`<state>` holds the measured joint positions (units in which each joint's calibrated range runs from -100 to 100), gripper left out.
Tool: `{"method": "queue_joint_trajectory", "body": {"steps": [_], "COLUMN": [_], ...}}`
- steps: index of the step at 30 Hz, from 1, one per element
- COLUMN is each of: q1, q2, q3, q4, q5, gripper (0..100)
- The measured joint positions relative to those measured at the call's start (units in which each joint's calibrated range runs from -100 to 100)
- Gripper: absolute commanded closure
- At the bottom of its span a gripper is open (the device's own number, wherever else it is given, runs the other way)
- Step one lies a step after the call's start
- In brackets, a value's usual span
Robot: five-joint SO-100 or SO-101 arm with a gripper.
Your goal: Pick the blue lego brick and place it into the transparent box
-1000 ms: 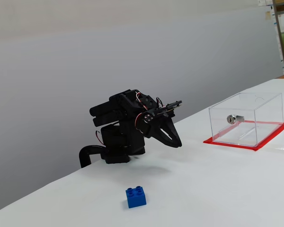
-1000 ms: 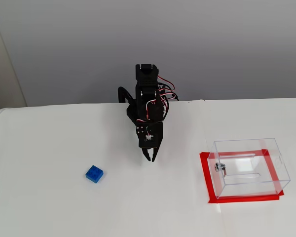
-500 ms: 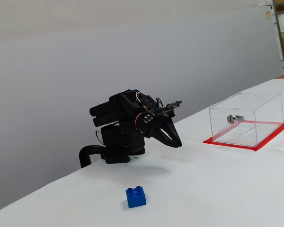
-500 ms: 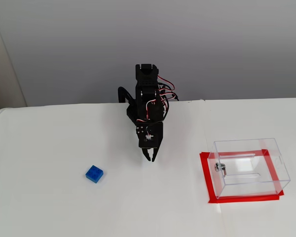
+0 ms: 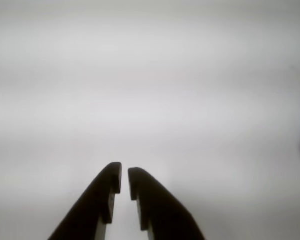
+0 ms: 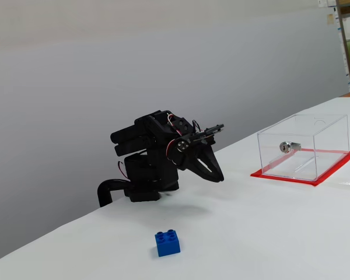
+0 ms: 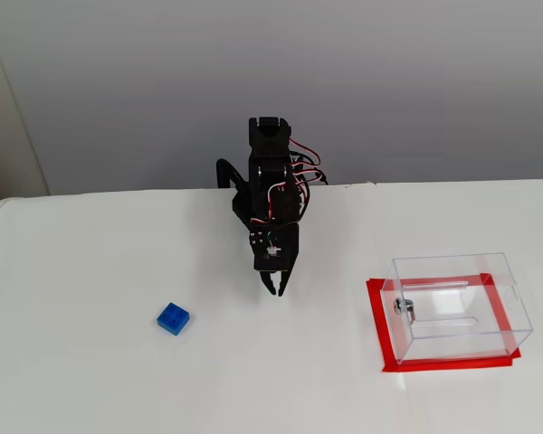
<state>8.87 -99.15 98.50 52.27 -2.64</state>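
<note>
Leftmost in a fixed view, the blue lego brick (image 7: pixel 173 318) sits alone on the white table (image 7: pixel 90 380): small, glossy plastic, square-edged, round studs on top. Another fixed view shows it upright (image 6: pixel 167 242), four studs visible, well apart from the arm.

Centre: black arm (image 7: pixel 271 185) folded low at the table's far edge, matte plastic housings, red and white wires looping at the side. The gripper (image 7: pixel 275 290) points down toward the table, empty, hovering above the bare surface, between brick and box. Wrist view, blurred: two dark tapered fingers, gripper (image 5: pixel 124 175) jaws nearly together, only a thin slit between the tips, nothing held.

Right: the transparent box (image 7: pixel 457 306), clear acrylic, rectangular, sharp edges catching light, standing on a flat red base (image 7: pixel 378 333). Small silver metal lock (image 7: pixel 402 306) on the wall facing the arm. Side-on fixed view shows the same box (image 6: pixel 303 146), lock (image 6: pixel 287 146) round and shiny.
</note>
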Motion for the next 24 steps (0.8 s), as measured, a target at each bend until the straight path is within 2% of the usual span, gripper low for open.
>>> {"method": "queue_joint_trajectory", "body": {"steps": [18, 24], "q1": [0.00, 4.70], "q2": [0.00, 0.00], "q3": [0.00, 0.00], "q4": [0.00, 0.00], "q5": [-0.05, -0.05], "gripper": [98, 98]}}
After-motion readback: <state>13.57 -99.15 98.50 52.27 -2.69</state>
